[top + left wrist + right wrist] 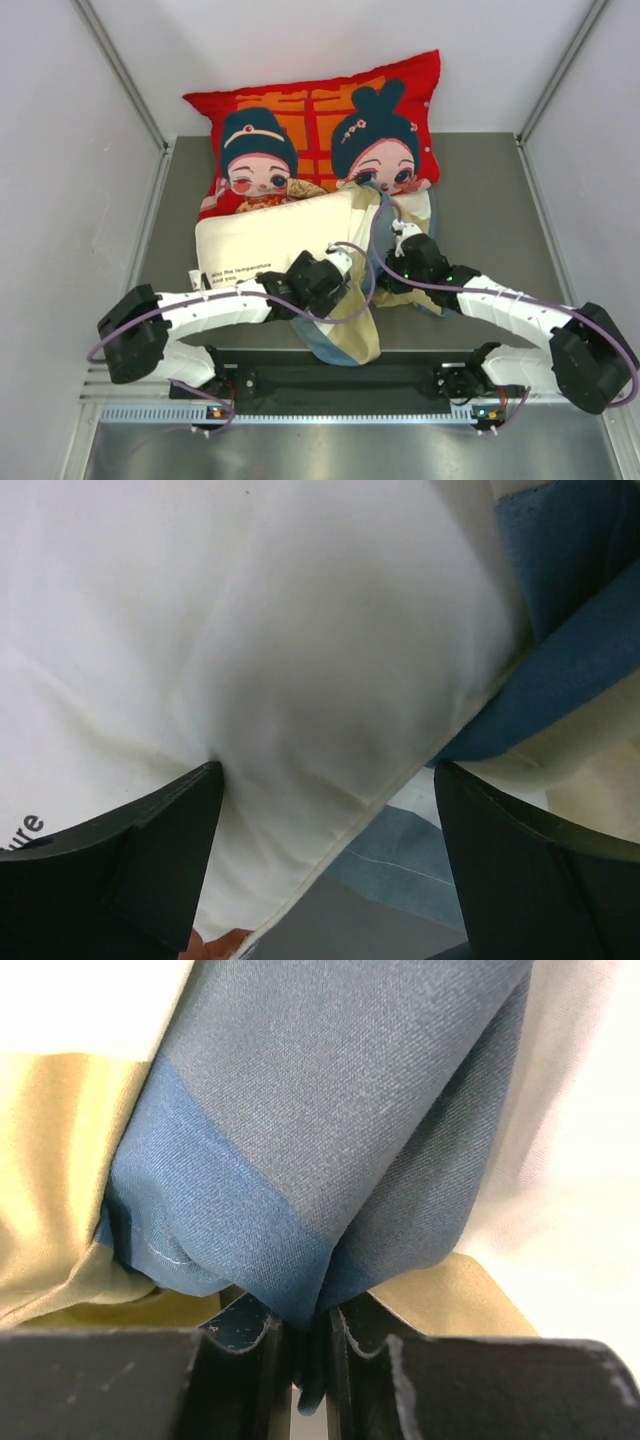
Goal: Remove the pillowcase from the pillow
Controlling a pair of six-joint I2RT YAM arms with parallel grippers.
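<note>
The cream-white pillow [255, 245] lies across the table with dark text on its near left face. The pillowcase [352, 335], tan with blue edges, is bunched over the pillow's right end and hangs toward the near edge. My left gripper [337, 263] is open at that boundary; in the left wrist view its dark fingers [120, 865] straddle the pillow's [300, 630] seamed edge, with blue pillowcase [575, 650] at the right. My right gripper [402, 240] is shut on a blue fold of the pillowcase [330, 1110], pinched between the jaws of the gripper [310, 1350].
A large red cushion [310, 110] with two cartoon figures leans behind the pillow. The grey table [490, 200] is boxed in by white walls on the left, right and back. A metal rail [330, 410] with the arm bases runs along the near edge.
</note>
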